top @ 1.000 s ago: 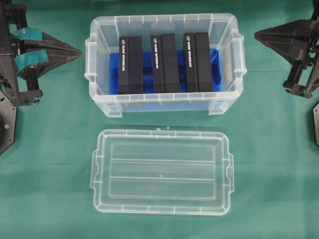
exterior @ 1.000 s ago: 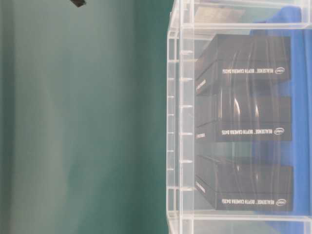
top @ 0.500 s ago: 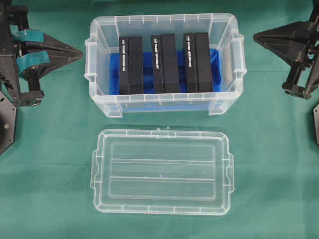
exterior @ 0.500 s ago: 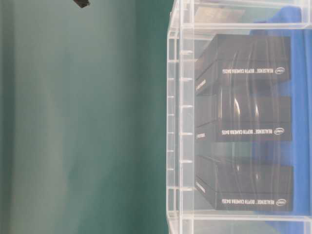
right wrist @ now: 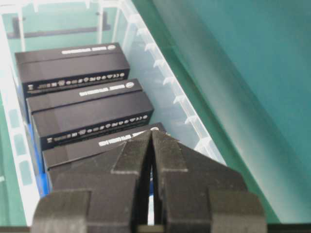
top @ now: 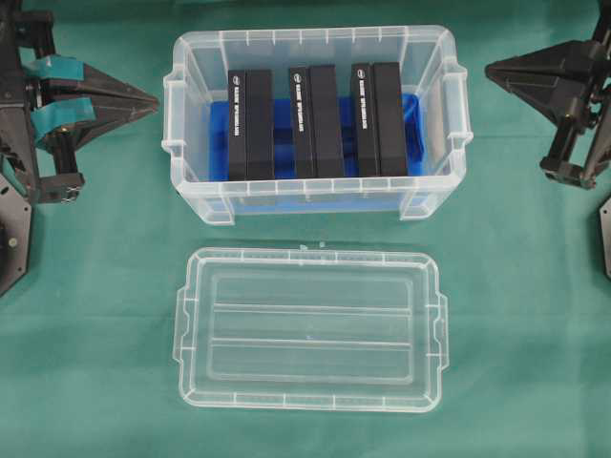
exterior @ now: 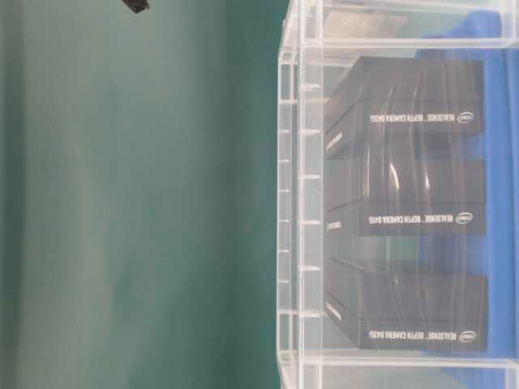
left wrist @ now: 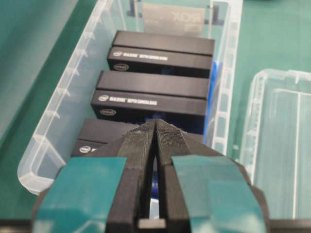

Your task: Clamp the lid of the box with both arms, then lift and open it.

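Note:
The lid (top: 310,329) lies flat on the green cloth in front of the box (top: 316,43), apart from it; its edge shows at the right of the left wrist view as the lid (left wrist: 284,145). The open clear box holds three black boxes (top: 315,119) on a blue bottom. My left gripper (top: 153,96), marked with teal tape, hovers left of the box, shut and empty; its tips (left wrist: 155,124) meet. My right gripper (top: 491,70) hovers right of the box, also shut on nothing, tips together (right wrist: 152,132).
Green cloth (top: 95,286) covers the table around box and lid. Black arm bases (top: 14,229) sit at the left and right edges. In the table-level view the box wall (exterior: 292,203) fills the right half, and a black gripper tip (exterior: 135,5) peeks in at the top.
Both grippers have barely shifted over the last second. Box and lid have not moved.

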You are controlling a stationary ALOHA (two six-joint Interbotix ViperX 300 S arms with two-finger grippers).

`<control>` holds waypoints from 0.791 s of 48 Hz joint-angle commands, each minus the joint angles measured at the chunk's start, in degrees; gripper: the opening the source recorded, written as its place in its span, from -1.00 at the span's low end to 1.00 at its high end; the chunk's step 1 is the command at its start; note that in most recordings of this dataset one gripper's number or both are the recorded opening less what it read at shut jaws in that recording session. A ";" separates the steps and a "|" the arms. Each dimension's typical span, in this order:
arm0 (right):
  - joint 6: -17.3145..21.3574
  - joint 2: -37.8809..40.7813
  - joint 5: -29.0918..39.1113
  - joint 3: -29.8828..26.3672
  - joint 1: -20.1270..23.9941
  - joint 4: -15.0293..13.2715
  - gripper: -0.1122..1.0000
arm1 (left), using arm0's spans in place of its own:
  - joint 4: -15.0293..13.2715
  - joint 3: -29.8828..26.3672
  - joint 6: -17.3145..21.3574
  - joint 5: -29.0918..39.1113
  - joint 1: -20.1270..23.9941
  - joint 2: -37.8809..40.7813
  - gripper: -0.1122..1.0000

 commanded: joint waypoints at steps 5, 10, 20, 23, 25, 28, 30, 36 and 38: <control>-0.09 0.00 -0.35 -0.62 -0.18 -0.26 -0.80 | 0.18 -0.70 0.00 -0.79 0.18 -0.09 -0.77; -0.09 0.00 -0.35 -0.53 -0.18 -0.26 -0.80 | 0.18 -0.70 0.00 -0.79 0.18 -0.09 -0.77; -0.09 0.00 -0.35 -0.35 -0.18 -0.18 -0.80 | 0.09 -0.53 -0.09 -0.79 0.18 -0.09 -0.77; -0.09 -0.09 -0.35 -0.26 -0.09 -0.26 -0.80 | 0.00 -0.53 -0.18 -0.79 0.18 -0.09 -0.77; -0.09 0.00 -0.35 -0.26 -0.18 -0.26 -0.80 | 0.00 -0.53 -0.26 -0.79 0.18 -0.09 -0.78; -0.09 0.00 -0.35 -0.26 -0.09 -0.26 -0.80 | -0.09 -0.53 -0.26 -0.88 0.18 -0.09 -0.78; -0.09 -0.09 -0.35 -0.26 -0.18 -0.26 -0.80 | -0.09 -0.44 -0.26 -0.97 0.18 -0.09 -0.77; -0.09 -0.09 -0.79 -0.35 -0.09 -0.26 -0.80 | 0.00 -0.35 -0.09 -1.58 0.18 -0.09 -0.77; -0.09 0.00 -0.97 -0.26 -0.18 -0.18 -0.80 | -0.09 -0.18 -0.09 -1.85 0.18 -0.09 -0.77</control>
